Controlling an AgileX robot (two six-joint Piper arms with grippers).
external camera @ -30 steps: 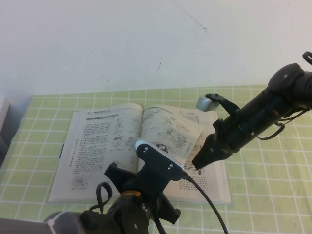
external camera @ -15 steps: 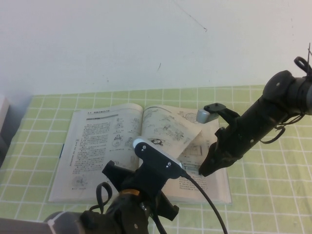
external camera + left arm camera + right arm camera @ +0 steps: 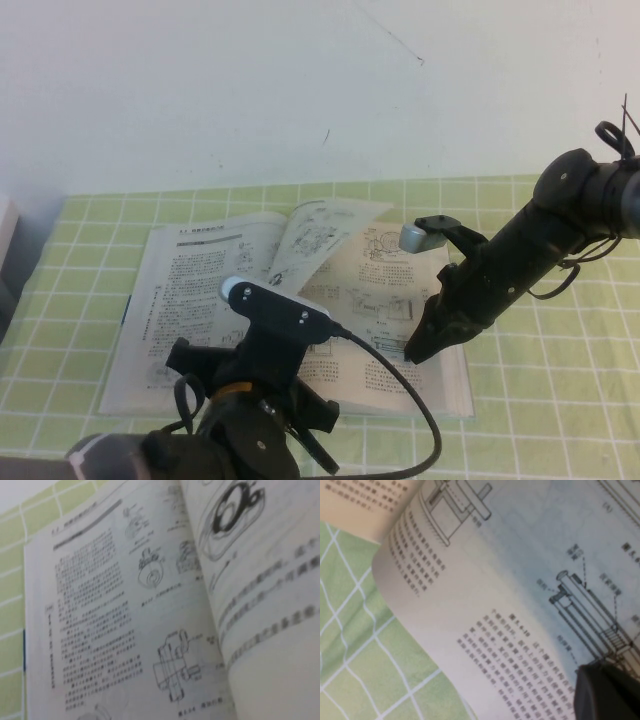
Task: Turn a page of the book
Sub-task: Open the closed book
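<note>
The book (image 3: 190, 290) lies open on the green checked cloth. One page (image 3: 325, 230) stands lifted near the spine, leaning toward the left half. My left gripper is raised over the front part of the book, hidden under its wrist camera mount (image 3: 275, 308). In the left wrist view the lifted page (image 3: 270, 580) fills the near side above the book's left page (image 3: 110, 615). My right gripper (image 3: 416, 350) is shut and empty, its tip resting on the book's right page (image 3: 520, 580). Its dark fingertips (image 3: 607, 692) show in the right wrist view.
The green checked cloth (image 3: 540, 400) covers the table and also shows in the right wrist view (image 3: 360, 655). A white wall (image 3: 300, 90) rises right behind the book. A grey object (image 3: 5, 235) sits at the far left edge.
The lifted page has swung from over the right half up toward the spine and left. My left arm has moved left with it. My right gripper has come down onto the right page.
</note>
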